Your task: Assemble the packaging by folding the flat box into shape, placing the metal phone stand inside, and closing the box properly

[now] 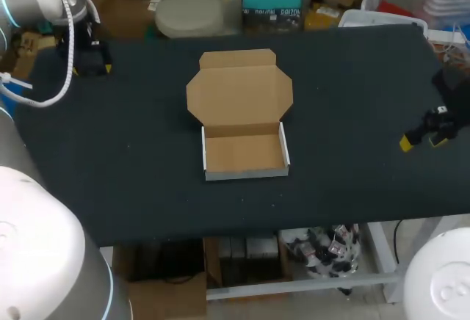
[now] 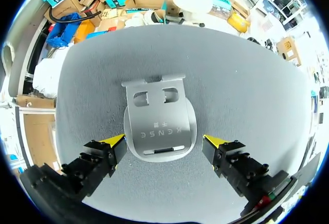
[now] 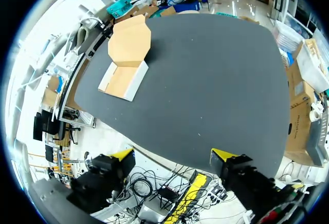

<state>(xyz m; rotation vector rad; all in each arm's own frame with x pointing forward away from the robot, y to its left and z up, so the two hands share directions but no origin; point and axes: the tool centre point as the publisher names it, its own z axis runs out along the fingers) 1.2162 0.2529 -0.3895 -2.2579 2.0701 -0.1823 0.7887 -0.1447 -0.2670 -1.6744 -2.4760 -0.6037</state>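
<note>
Where the left gripper (image 2: pixel 164 142) gapes, the stand (image 2: pixel 159 116) (flat) lies.

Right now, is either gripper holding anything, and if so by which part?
Nothing is held. The left gripper is open over the phone stand, which lies flat on the table between its fingers. The right gripper is open and empty.

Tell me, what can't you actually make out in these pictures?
Left wrist view: the metal stand lies between the open jaws; whether they touch it cannot be told. The box is out of frame here.
Head view: the stand does not show, probably covered by the left arm.
Right wrist view: the box is in plain sight, and its folds are clear.
</note>
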